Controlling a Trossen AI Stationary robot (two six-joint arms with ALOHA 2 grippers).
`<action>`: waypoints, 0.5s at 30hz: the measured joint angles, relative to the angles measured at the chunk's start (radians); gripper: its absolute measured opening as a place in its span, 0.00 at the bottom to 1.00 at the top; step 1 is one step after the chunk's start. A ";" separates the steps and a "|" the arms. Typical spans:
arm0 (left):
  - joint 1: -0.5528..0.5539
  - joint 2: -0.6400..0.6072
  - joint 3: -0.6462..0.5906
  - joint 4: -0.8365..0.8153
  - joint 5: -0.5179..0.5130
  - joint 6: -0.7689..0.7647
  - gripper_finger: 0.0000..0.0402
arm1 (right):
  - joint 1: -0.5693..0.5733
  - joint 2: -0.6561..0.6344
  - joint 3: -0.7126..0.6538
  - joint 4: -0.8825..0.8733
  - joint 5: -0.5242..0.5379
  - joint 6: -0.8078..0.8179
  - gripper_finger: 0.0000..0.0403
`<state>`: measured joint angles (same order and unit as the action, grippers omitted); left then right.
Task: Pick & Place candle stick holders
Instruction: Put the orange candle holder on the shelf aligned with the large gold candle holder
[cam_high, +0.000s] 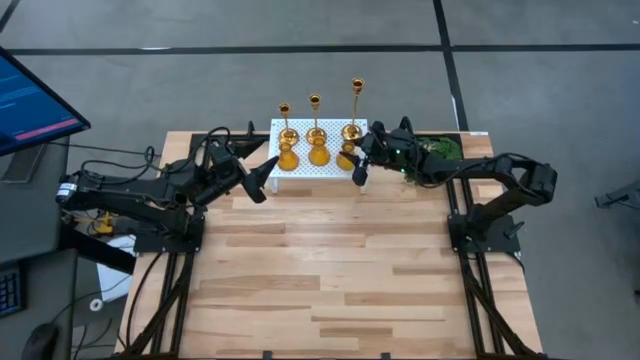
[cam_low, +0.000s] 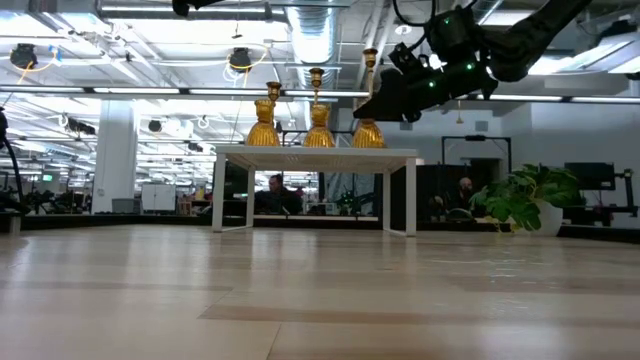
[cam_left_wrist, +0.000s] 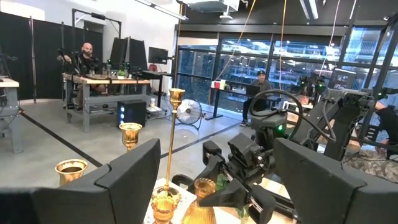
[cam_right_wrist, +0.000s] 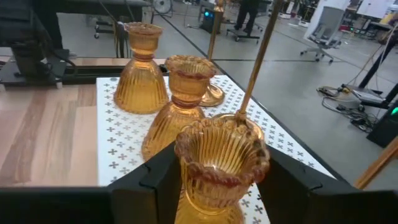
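Observation:
Six gold candle stick holders stand on a white perforated stand (cam_high: 318, 172) at the table's far edge. Three slim-stemmed ones (cam_high: 316, 125) form the back row and three short bulbous ones (cam_high: 319, 155) the front row. My right gripper (cam_right_wrist: 217, 180) comes level from the table's right. Its open fingers flank the rightmost bulbous holder (cam_right_wrist: 221, 165), which rests upright on its base on the stand. My left gripper (cam_high: 265, 178) waits open just left of the stand, holding nothing. My right gripper has one finger (cam_right_wrist: 158, 180) on each side of the rightmost bulbous holder, just below its frilled cup (cam_right_wrist: 217, 146). The fingers come level from the table's right. I cannot tell whether they touch it. The holder stands upright on the stand.
A green plant (cam_high: 440, 150) sits at the far right corner, under my right arm. A monitor (cam_high: 30, 100) stands off the table's left side. The wooden table top (cam_high: 320, 270) stretches in front of the stand. People sit in the room beyond the table.

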<state>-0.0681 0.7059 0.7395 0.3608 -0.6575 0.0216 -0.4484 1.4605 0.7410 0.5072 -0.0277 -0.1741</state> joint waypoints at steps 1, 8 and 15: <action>0.000 0.000 0.000 0.000 0.000 0.000 0.78 | 0.000 0.000 0.000 0.000 0.002 0.000 0.44; 0.000 0.000 0.000 0.000 0.000 0.000 0.78 | -0.007 0.000 0.000 -0.001 0.002 0.025 0.59; 0.000 0.000 0.000 0.000 0.000 0.000 0.78 | -0.012 -0.033 0.000 -0.007 0.002 0.026 0.71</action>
<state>-0.0681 0.7059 0.7398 0.3609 -0.6575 0.0216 -0.4606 1.4272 0.7410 0.5004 -0.0257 -0.1482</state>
